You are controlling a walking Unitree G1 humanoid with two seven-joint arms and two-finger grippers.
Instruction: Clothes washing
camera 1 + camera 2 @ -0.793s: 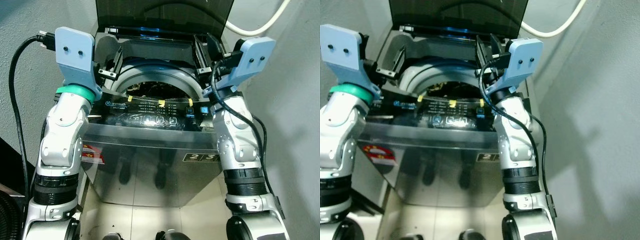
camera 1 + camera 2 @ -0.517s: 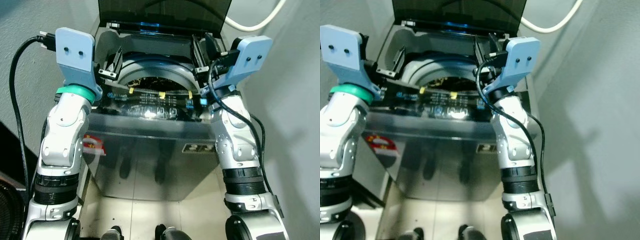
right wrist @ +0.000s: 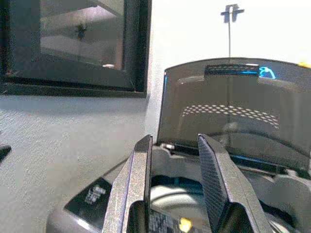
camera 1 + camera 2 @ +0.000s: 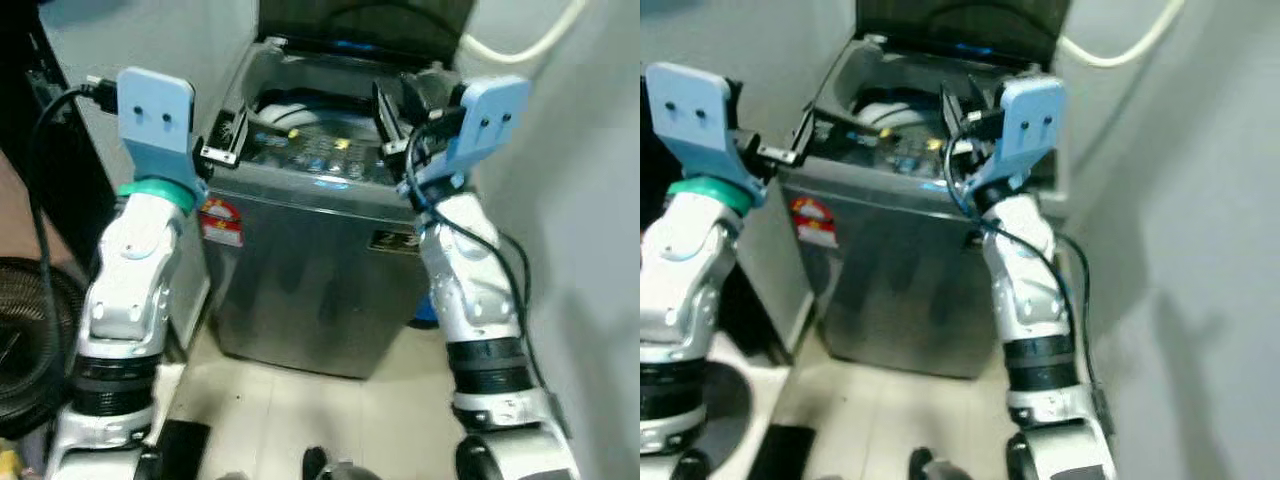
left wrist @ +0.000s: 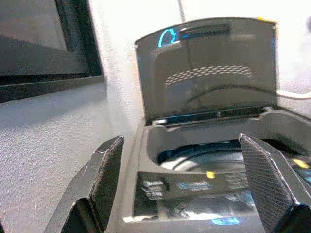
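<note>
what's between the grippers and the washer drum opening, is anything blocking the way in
Nothing visible blocks it. The washing machine has its lid raised upright at the back, so the drum opening is uncovered. The left gripper is open and the right gripper partly open; both hang in front of the machine, short of the opening.

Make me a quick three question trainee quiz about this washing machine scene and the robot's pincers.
1. True or false: the washing machine has its lid raised.
2. Which pincer has its fingers spread wider? A) left pincer B) right pincer
3. Fill in: the red sticker sits on the machine's front near its upper ____ corner, by the robot's own sides.

Key: 1 true; 2 A; 3 left.
</note>
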